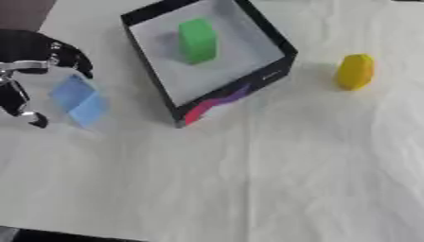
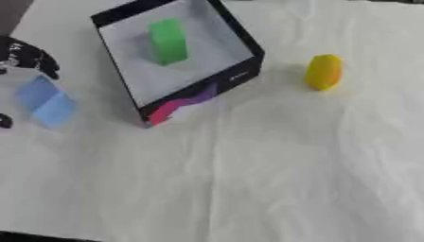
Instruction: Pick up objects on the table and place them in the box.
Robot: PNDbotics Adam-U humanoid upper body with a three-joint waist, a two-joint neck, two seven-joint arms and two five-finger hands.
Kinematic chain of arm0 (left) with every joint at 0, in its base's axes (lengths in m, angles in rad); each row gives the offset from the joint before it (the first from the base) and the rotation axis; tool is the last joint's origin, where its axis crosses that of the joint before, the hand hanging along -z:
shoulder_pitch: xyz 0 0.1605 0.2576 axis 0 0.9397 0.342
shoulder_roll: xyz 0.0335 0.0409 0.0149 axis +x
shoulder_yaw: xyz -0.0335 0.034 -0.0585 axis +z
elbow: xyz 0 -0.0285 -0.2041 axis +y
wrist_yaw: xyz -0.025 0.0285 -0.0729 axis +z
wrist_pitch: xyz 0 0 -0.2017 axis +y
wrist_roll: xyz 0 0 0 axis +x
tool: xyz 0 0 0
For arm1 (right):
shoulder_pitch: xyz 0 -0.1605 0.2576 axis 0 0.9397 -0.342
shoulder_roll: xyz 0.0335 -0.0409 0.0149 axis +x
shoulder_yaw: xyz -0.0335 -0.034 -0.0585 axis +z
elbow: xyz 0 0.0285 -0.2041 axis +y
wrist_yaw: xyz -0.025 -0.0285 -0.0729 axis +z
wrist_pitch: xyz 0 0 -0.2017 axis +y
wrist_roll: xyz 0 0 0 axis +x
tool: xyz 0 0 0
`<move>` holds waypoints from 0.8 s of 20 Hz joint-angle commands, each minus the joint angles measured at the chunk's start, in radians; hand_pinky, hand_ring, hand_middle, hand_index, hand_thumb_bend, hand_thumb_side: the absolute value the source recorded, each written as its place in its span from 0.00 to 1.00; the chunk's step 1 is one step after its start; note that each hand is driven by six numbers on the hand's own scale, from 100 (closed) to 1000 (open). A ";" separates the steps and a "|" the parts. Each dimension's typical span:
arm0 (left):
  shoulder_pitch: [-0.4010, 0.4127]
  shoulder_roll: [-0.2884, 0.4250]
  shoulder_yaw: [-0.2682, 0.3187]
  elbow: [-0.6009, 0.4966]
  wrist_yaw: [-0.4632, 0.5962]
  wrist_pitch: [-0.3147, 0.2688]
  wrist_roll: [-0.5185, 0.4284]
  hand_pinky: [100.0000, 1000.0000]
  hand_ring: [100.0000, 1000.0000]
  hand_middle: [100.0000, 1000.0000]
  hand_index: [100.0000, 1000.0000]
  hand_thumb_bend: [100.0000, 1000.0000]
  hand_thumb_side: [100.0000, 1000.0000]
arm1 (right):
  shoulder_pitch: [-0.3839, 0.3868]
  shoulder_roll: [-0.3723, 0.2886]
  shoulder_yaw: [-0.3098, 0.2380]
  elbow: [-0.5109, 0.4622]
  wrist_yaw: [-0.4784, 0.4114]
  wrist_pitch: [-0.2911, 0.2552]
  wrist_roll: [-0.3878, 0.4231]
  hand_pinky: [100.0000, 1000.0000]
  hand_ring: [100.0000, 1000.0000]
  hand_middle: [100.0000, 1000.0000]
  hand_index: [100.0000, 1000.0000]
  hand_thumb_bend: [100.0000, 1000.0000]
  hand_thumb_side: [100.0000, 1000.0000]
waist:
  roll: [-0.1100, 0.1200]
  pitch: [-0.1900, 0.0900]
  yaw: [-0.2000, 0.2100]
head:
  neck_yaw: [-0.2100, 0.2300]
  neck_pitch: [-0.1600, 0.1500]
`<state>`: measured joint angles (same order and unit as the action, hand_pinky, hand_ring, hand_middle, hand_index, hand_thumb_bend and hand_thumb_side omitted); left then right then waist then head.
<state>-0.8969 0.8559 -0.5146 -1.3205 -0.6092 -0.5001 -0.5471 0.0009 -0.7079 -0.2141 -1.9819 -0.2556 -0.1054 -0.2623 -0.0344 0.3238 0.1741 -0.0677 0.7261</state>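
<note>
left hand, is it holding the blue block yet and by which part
Nothing is held: the left hand is open around the blue block, fingers not closed on it.

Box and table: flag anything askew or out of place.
The box sits turned at an angle to the table. The green block is inside; the blue block and yellow block lie outside. Nothing spilled or damaged.

green block (image 1: 197,39), yellow block (image 1: 354,71), blue block (image 1: 79,100)
</note>
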 commanded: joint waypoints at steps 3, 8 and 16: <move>-0.024 0.004 0.003 0.020 0.000 -0.010 -0.001 0.81 0.82 0.78 0.82 0.74 0.00 | -0.005 -0.017 -0.006 -0.018 0.009 0.005 0.000 0.97 0.81 0.76 0.83 0.00 0.40 | 0.012 -0.001 -0.003 | 0.003 -0.010; -0.021 0.000 0.005 0.035 0.024 -0.004 -0.002 0.79 0.78 0.68 0.76 0.69 0.00 | -0.004 -0.015 -0.007 -0.018 0.010 0.008 -0.002 0.97 0.81 0.76 0.83 0.00 0.41 | 0.013 0.000 -0.004 | 0.003 -0.009; -0.018 0.009 0.028 0.013 0.075 0.021 0.031 0.72 0.69 0.53 0.59 0.47 0.00 | -0.002 -0.015 -0.008 -0.018 0.009 0.008 -0.004 0.97 0.81 0.76 0.83 0.00 0.41 | 0.013 -0.002 -0.003 | 0.005 -0.007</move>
<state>-0.8984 0.8347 -0.5085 -1.2910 -0.5457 -0.4826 -0.5274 0.0009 -0.7023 -0.2139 -1.9819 -0.2507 -0.0973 -0.2650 -0.0344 0.3274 0.1721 -0.0641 0.7259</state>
